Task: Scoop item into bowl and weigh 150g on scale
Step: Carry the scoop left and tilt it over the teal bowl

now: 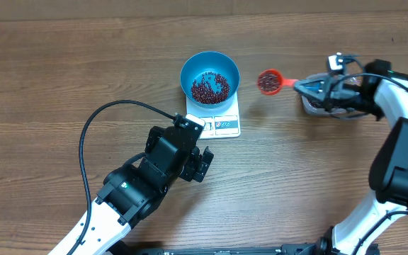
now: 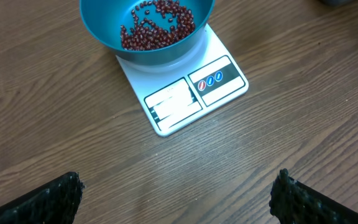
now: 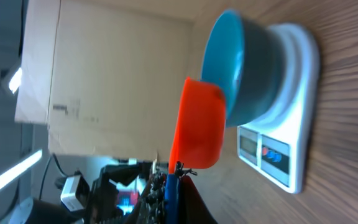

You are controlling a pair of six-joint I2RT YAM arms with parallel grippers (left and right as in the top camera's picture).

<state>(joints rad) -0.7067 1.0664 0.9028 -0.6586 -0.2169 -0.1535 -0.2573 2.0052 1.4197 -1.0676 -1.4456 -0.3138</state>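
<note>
Wood-grain table [image 1: 48,85] fills the overhead view, with both arms reaching over it. The left arm [image 1: 137,190] comes in from the lower edge, and a black cable [image 1: 83,142] loops beside it. The left gripper [image 2: 176,199] hangs over bare wood just in front of the scale, its jaws spread wide and holding nothing. Its two dark fingertips [image 2: 61,196] sit at the bottom corners of the left wrist view.

The right arm [image 1: 402,142] enters from the right edge. The right gripper [image 1: 312,88] is clamped tight on the handle of a scoop [image 1: 268,81], above a container [image 1: 310,106] that it mostly hides.

The scale [image 1: 222,122] lies flat near the table's middle, with its display and label panels toward the left arm. What the display reads is too small to tell. The bowl [image 1: 187,71] stands upright on the scale's rear part, and its rim overhangs the platform.

The scoop, orange-red, is held level to the right of the bowl, with a clear gap between them. In the right wrist view its cup sits near the height of the bowl's rim, off the table.

A loose layer of beans [image 1: 211,87] covers the bowl's bottom and part of one side. A smaller load of the same dark red beans fills the scoop's cup.
</note>
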